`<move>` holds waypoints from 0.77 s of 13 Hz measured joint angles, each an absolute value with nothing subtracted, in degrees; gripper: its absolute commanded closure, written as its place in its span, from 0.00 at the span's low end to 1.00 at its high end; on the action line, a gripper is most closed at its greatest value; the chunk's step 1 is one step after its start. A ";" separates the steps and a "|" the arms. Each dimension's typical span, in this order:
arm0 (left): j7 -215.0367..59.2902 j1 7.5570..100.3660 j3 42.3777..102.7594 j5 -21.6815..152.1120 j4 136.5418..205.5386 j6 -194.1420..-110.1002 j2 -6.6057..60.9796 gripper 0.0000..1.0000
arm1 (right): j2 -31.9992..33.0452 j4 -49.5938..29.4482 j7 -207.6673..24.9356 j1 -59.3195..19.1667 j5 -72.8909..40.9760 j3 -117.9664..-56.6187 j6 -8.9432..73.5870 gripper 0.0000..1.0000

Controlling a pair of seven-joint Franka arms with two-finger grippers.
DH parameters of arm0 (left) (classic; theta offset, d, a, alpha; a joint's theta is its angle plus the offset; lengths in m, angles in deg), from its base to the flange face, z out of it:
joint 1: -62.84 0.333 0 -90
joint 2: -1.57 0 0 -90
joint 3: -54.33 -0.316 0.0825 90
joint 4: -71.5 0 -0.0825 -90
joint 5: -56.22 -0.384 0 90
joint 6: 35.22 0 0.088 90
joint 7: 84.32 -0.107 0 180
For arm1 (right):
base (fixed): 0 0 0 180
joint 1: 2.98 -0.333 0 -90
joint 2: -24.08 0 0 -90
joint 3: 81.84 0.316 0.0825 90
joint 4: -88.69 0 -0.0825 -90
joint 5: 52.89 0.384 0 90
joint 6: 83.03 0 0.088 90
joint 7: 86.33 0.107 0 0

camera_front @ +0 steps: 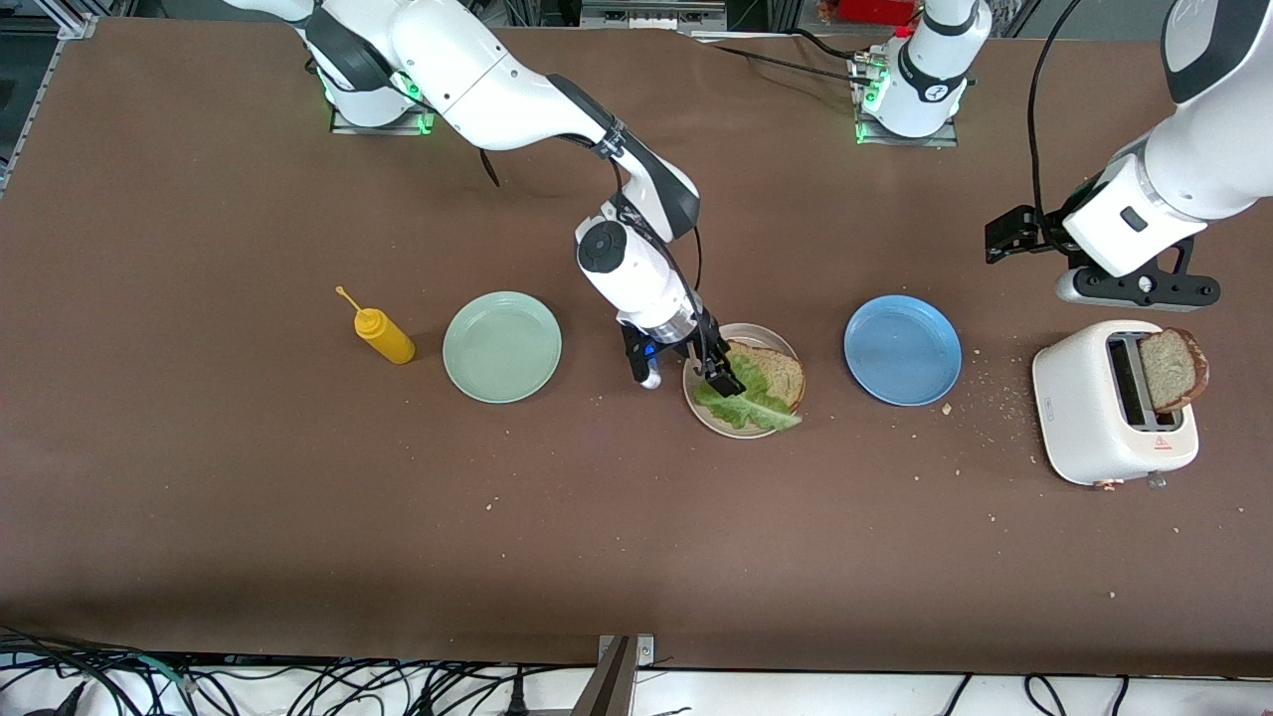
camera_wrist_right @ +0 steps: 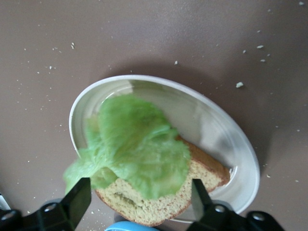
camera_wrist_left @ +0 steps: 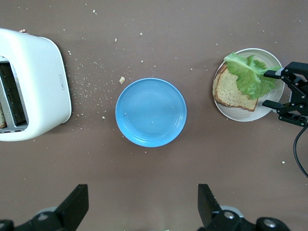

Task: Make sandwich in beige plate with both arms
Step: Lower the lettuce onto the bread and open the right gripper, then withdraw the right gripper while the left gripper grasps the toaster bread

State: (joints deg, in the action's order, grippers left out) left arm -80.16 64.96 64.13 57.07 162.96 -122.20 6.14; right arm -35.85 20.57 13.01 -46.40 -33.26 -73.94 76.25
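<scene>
Sandwich point(camera_front: 761, 383), half built: one square brown-crusted wholemeal slice with a crinkled green lettuce leaf point(camera_front: 744, 400) lying on it, both in the round pale beige glossy plate point(camera_front: 711, 416), which sits on the brown surface point(camera_front: 636, 547) between the mint-green plate point(camera_front: 502, 346) and the blue plate point(camera_front: 902, 349).

My right end effector point(camera_front: 723, 376) is low over the beige plate's edge toward the right arm's end, fingers apart, nothing in them. The lettuce lies free, draped partly over the bread and spilling past the rim on the side nearer the front camera. Right wrist view agrees: leaf point(camera_wrist_right: 137, 147) on slice point(camera_wrist_right: 187, 192), both black fingers point(camera_wrist_right: 72, 202) spread either side of it.

My left end effector point(camera_wrist_left: 142, 207) hangs high, off to the side of the white toaster point(camera_front: 1112, 403), fingers wide apart, empty, waiting. The second wholemeal slice point(camera_front: 1172, 368) stands upright in the toaster slot, sticking well out.

Key relation, as I judge it: the top slice is at the left arm's end of the surface, off to the side of my left end effector, so the left arm is far nearer to it. The slice is on edge with flat faces along the slot, so the fingers should pinch across those faces. The right needs to clear the plate first; risk is the overhanging leaf getting dragged off.

Yellow squeeze bottle point(camera_front: 383, 335) beside the mint plate, untouched.
</scene>
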 measured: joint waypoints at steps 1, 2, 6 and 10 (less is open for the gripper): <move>-80.34 65.06 64.05 57.07 162.96 -122.20 6.14 0.00 | -35.86 20.57 13.01 -46.40 -33.66 -73.93 76.25 0.02; -80.65 65.19 63.95 57.07 162.96 -122.20 6.14 0.00 | -35.88 20.57 13.01 -46.40 -34.09 -73.93 76.25 0.02; -81.07 66.30 63.27 56.64 162.96 -123.82 6.34 0.00 | -35.51 20.76 13.01 -46.22 -34.88 -73.97 74.89 0.02; -86.20 71.00 63.07 53.85 162.98 -130.55 8.34 0.00 | -29.69 22.69 11.57 -42.86 -35.80 -74.28 60.13 0.02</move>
